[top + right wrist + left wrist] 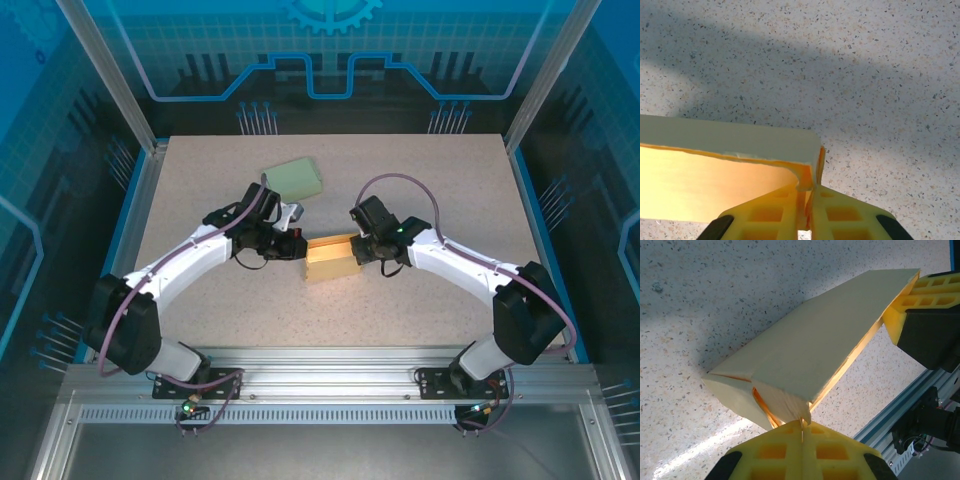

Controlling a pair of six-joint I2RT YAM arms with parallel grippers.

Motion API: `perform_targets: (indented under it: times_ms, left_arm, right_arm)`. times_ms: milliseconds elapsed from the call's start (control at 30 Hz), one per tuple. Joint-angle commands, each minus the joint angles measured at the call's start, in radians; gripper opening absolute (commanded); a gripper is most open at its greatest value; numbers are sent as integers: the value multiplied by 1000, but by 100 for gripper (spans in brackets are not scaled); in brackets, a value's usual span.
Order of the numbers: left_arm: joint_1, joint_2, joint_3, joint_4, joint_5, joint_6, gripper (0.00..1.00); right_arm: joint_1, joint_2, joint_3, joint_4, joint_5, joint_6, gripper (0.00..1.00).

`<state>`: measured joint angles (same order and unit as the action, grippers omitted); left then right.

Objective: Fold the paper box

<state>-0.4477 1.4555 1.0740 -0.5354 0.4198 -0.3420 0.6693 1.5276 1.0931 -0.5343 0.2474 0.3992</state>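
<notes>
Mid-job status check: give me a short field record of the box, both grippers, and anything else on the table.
paper box: yellow, partly folded, one side open, held between the two arms
left gripper: shut, pinching a corner flap at the box's left end
right gripper: part open on the wall edge at the box's right end
green object: pale green, lying apart from the box, farther back on the table
table: speckled, light surface

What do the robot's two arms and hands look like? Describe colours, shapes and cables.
The left arm and right arm have white shells and black joints. A purplish cable loops along each. The left hand and right hand have yellow, grid-patterned fingers.
</notes>
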Motion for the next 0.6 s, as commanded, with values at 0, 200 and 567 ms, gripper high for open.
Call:
perform_targets:
  times_ms: [0, 200, 567]
  left_arm:
    - [3, -34, -14, 44, 42, -11, 0]
    - [4, -19, -32, -1, 1, 19, 0]
    - [2, 18, -123, 23, -23, 23, 0]
  right_arm:
    - [26, 34, -5, -47, -49, -13, 13]
    - [28, 34, -4, -47, -48, -13, 13]
    - [30, 39, -5, -40, -49, -9, 13]
